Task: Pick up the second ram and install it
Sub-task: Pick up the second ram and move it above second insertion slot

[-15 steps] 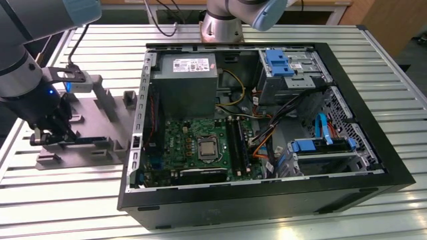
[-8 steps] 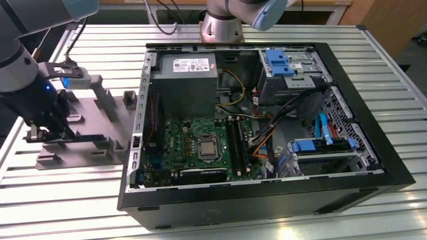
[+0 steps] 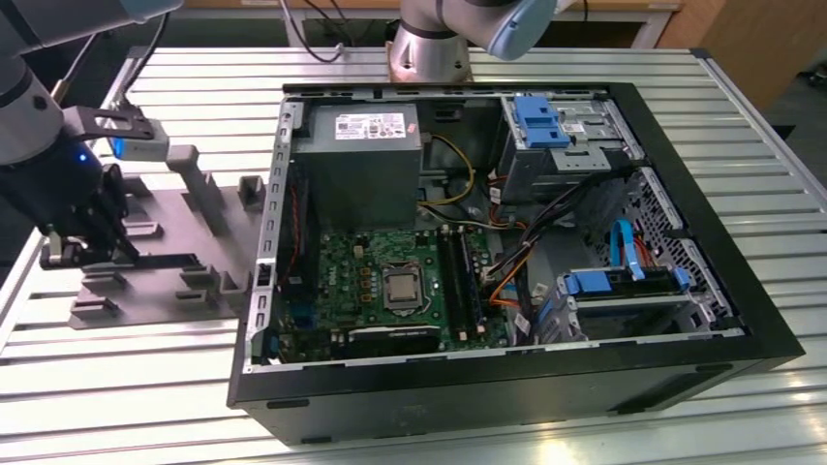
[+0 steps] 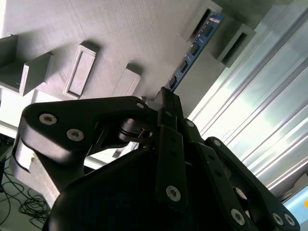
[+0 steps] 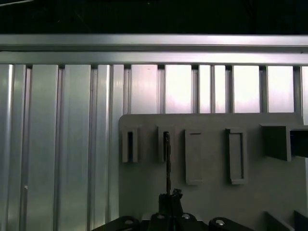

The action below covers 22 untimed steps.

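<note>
The second ram (image 4: 192,53) is held in the gripper just above the grey fixture plate (image 4: 120,33), showing as a thin blue board with dark chips in the second wrist view and as a narrow dark line in the first wrist view. Its far end is raised just above a slotted holder block (image 4: 226,33) close to the plate's edge, where the bare slats of the table (image 3: 116,387) begin. Its near end is running in between the fingertips of the gripper (image 4: 166,101).

The claw is looking closed onto that near end, its two black fingers pressing together on the board with no gap showing beside it. In the exterior view the gripper is reaching down over the fixture plate near the table's edge at the exterior view's left.

The open computer case (image 3: 723,320) is lying well apart from the stick, in the middle of the table, with its green motherboard (image 3: 343,281) and the long black memory slots (image 3: 455,276) facing up.

By my reading, the pick-up step is in hand: the stick is being gripped and is already lifted out of its holder, and nothing of the install is showing. Getting it free was calling for a straight pull in line with the holder's slot, without twisting, since the board is thin and a skewed draw could have bound it against the block walls.
</note>
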Each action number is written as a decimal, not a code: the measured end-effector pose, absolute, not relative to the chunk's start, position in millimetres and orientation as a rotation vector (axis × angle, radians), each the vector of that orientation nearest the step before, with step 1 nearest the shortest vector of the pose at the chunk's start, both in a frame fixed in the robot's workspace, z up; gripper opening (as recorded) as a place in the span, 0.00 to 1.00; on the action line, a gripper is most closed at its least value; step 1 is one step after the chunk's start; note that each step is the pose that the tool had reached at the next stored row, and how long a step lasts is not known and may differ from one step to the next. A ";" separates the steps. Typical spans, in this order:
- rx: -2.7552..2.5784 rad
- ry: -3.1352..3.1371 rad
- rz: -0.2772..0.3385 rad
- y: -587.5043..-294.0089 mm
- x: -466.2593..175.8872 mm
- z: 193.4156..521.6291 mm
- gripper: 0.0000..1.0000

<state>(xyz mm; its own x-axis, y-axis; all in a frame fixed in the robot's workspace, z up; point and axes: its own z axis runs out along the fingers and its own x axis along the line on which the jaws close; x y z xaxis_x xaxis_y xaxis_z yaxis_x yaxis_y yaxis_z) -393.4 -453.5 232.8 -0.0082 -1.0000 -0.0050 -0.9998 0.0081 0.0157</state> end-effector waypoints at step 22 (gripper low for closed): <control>2.207 -2.225 -0.023 -453.4 -393.4 265.2 0.12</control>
